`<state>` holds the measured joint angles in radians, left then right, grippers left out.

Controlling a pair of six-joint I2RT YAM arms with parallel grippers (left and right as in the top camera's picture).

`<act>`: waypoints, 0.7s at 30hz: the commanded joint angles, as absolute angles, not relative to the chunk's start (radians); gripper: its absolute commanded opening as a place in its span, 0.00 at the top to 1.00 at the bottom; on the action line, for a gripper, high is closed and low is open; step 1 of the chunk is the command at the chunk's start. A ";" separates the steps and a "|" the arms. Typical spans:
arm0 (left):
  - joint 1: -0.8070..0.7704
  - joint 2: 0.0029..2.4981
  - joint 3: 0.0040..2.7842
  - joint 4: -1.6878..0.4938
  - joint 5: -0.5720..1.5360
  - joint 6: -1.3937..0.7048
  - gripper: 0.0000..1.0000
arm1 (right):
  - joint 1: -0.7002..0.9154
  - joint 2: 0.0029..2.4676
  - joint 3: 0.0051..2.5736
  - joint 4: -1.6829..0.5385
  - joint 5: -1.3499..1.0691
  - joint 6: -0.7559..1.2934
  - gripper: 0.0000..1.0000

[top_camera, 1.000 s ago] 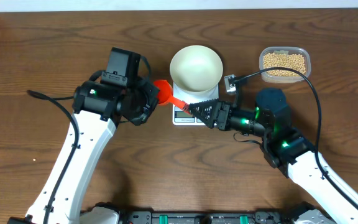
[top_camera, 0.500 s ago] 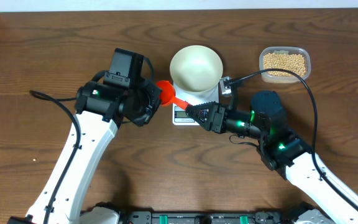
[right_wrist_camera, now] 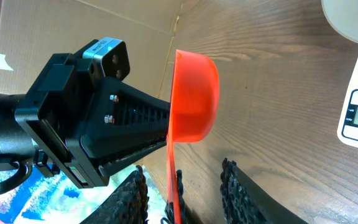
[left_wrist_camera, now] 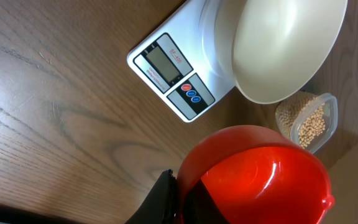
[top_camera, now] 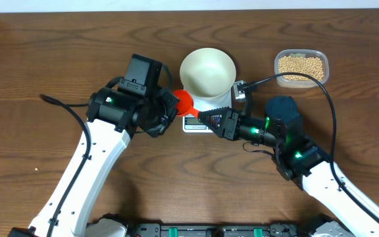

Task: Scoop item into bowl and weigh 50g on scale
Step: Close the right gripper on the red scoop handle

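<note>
A red scoop (top_camera: 185, 102) hangs over the front left corner of the white scale (top_camera: 191, 124), and my left gripper (top_camera: 175, 105) is shut on its cup (left_wrist_camera: 260, 174). The scoop's thin handle (right_wrist_camera: 173, 180) runs between the fingers of my right gripper (right_wrist_camera: 188, 193). Those jaws stand open, with a gap showing on the handle's right side. An empty cream bowl (top_camera: 207, 71) sits on the scale. The beans (top_camera: 301, 66) fill a clear tub at the back right. In the left wrist view the scale display (left_wrist_camera: 162, 61), the bowl (left_wrist_camera: 284, 43) and the beans (left_wrist_camera: 306, 121) all show.
The right arm's black cable (top_camera: 321, 85) loops past the tub. A cardboard wall (right_wrist_camera: 104, 18) stands behind the left arm. Bare wooden table (top_camera: 45, 66) stretches to the left and along the front.
My left arm has carried the scoop to the right, over the scale's corner. The right gripper's jaws have narrowed around the handle.
</note>
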<state>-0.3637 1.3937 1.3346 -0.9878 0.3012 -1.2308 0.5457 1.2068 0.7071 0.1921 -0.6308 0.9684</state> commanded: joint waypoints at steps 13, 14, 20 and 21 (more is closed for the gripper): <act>-0.366 1.400 1.337 -0.992 0.302 -1.281 0.93 | 0.551 1.209 0.723 0.195 -0.617 0.965 0.67; -0.366 1.400 1.337 -0.992 0.302 -1.281 0.92 | 0.551 1.209 0.723 0.195 -0.614 0.965 0.68; -0.366 1.400 1.337 -0.993 0.275 -1.277 0.93 | 0.551 1.209 0.723 0.194 -0.611 0.965 0.72; -0.366 1.401 1.337 -0.993 0.273 -1.277 0.93 | 0.551 1.209 0.723 0.194 -0.611 0.965 0.73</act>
